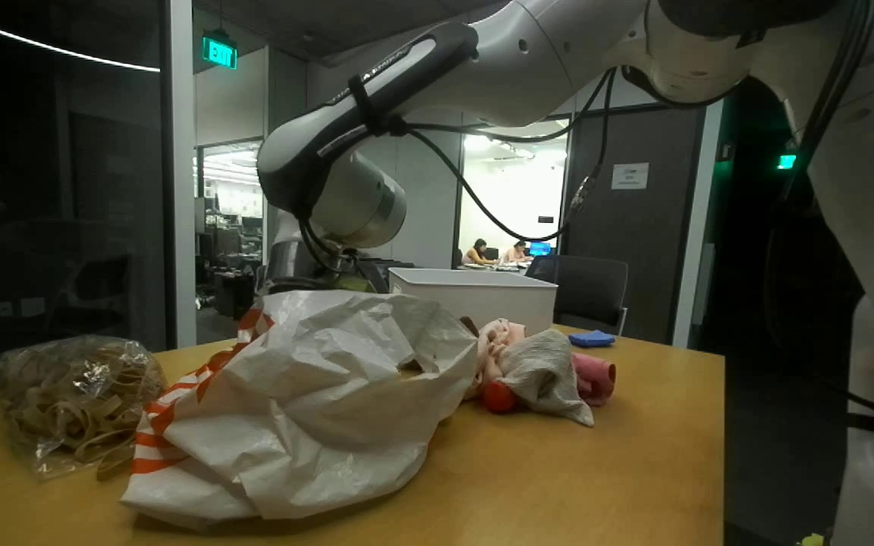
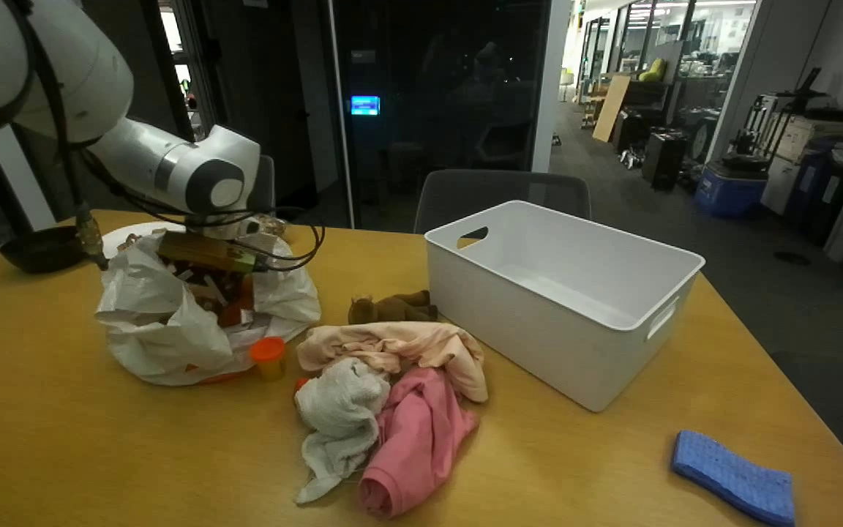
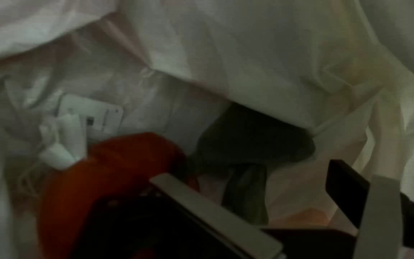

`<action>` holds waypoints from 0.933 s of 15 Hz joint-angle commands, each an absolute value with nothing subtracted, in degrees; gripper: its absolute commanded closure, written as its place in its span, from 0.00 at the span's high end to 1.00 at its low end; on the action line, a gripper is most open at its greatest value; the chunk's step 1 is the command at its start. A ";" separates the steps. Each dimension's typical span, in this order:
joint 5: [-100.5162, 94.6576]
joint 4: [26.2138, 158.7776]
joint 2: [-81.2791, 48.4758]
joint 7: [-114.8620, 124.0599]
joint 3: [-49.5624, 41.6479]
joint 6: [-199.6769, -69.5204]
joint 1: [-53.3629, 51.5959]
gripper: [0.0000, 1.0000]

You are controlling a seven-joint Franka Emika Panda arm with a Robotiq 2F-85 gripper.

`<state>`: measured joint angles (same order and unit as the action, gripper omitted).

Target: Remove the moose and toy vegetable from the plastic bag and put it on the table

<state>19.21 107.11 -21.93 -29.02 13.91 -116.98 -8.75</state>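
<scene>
The white plastic bag (image 1: 346, 402) with orange-red print stands open on the tan wood table (image 1: 558, 485). It also shows in an exterior view (image 2: 165, 344) and fills the wrist view (image 3: 264, 61). Inside it, the wrist view shows an orange stuffed toy vegetable (image 3: 120, 162) with dark green leaf-like parts (image 3: 253, 140) and a white tag. My gripper (image 3: 250, 176) is down in the bag, its fingers wide apart. The left finger covers part of the orange toy; contact cannot be told. A brown plush animal, apparently the moose (image 2: 392, 307), lies on the table beside the white bin.
A white bin (image 2: 524, 315) stands beside crumpled peach, grey and pink cloths (image 2: 421, 432). An orange-lidded cup (image 2: 268, 359) stands against the bag. A blue sponge (image 2: 732, 476), a black pan (image 2: 42, 250) and a clear bag of tan bits (image 1: 77, 402) lie around.
</scene>
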 commanded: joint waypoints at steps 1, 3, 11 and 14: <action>17.80 105.67 -23.08 -30.59 15.56 -119.34 -9.08 0.73; 17.27 105.92 -22.74 -30.34 15.67 -119.96 -8.87 0.56; 15.91 107.03 -20.44 -26.65 14.64 -118.78 -8.03 0.04; 15.35 107.17 -18.62 -24.00 13.92 -117.41 -7.77 0.01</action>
